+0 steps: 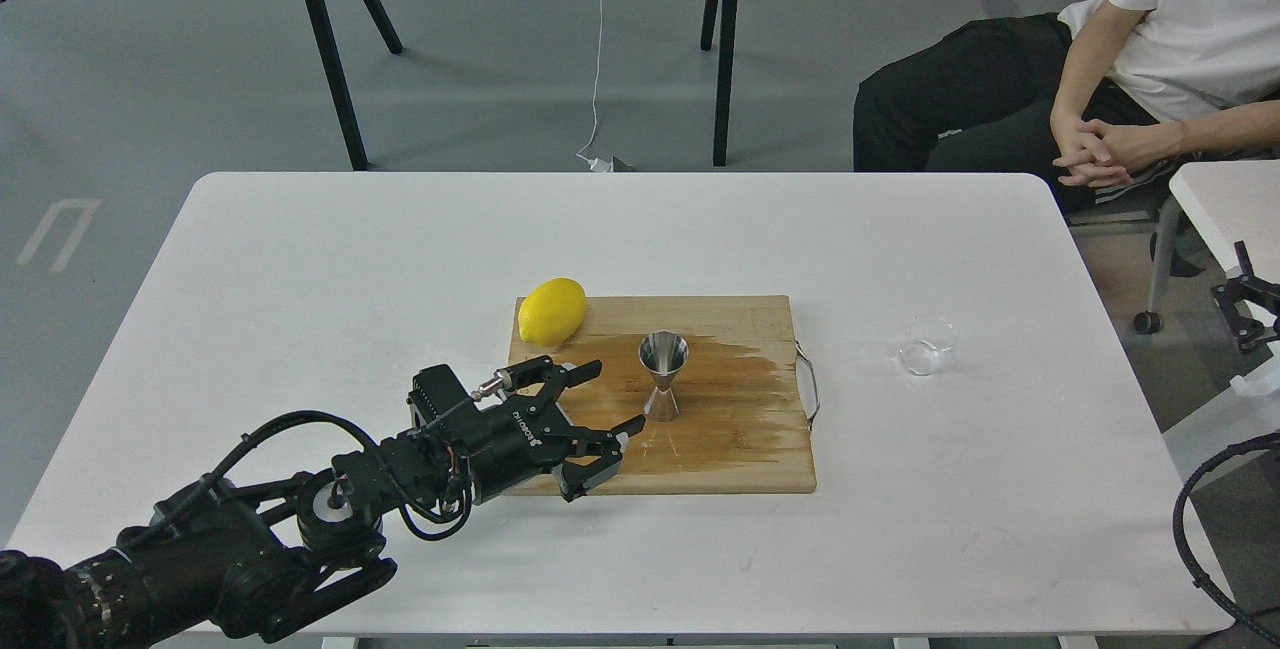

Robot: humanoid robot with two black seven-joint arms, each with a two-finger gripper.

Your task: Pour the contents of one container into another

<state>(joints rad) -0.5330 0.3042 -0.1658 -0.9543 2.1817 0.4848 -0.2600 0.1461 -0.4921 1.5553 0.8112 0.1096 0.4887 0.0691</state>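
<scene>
Over the near-left part of the white desk (300, 259), our left gripper (610, 399) hovers at the left edge of the wooden cutting board (740, 449), its fingers spread apart and holding nothing. It points toward the steel jigger (663, 376), near it but not touching. A yellow lemon (551, 311) lies on the board's far-left corner. The jigger stands upright near the board's middle, wide cone up, beside a dark wet-looking patch that reaches toward the board's right edge and its metal handle (812, 391).

Further right, well apart from the board and toward the desk's right edge, the clear glass cup (927, 345) sits on the bare desk; whether it stands upright or leans we cannot tell, nor whether it holds any liquid. Our right gripper is not in view; only dark parts show at the frame's right edge.

Assessment: the cup is likely light, rigid, smooth and breakable, so it calls for a moderate squeeze across its side wall below the rim. The jigger is stiff but narrow-based and liable to tip; its waist is the sound place to steady it. Pouring has not begun.
</scene>
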